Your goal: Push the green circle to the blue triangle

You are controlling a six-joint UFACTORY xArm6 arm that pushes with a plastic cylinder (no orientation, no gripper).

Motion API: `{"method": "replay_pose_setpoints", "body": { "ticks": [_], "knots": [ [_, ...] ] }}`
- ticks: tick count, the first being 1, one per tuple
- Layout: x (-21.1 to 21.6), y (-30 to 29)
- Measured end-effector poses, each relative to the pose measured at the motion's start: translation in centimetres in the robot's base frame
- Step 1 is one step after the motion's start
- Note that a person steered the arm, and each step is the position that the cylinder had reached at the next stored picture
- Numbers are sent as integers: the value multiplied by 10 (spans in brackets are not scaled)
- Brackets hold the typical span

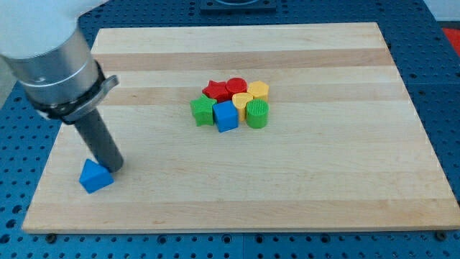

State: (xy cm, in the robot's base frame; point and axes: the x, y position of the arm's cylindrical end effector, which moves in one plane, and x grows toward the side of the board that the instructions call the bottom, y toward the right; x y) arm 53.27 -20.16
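The green circle (257,114) sits at the right end of a cluster of blocks near the board's middle. The blue triangle (95,175) lies alone near the board's lower left corner. My tip (113,167) is at the triangle's upper right edge, touching or almost touching it, far to the left of the green circle. The arm's grey body rises from the rod toward the view's top left.
The cluster also holds a green star (203,111), a blue cube (226,116), a red star (214,90), a red circle (236,88), a yellow heart-like block (242,101) and a yellow block (258,91). The wooden board (323,180) lies on a blue perforated table.
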Motion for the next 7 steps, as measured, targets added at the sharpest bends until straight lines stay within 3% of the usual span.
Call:
{"method": "replay_pose_setpoints", "body": {
  "ticks": [3,4,5,7],
  "knots": [
    [19,-33],
    [19,32],
    [19,155],
    [-50,326]
  ]
}}
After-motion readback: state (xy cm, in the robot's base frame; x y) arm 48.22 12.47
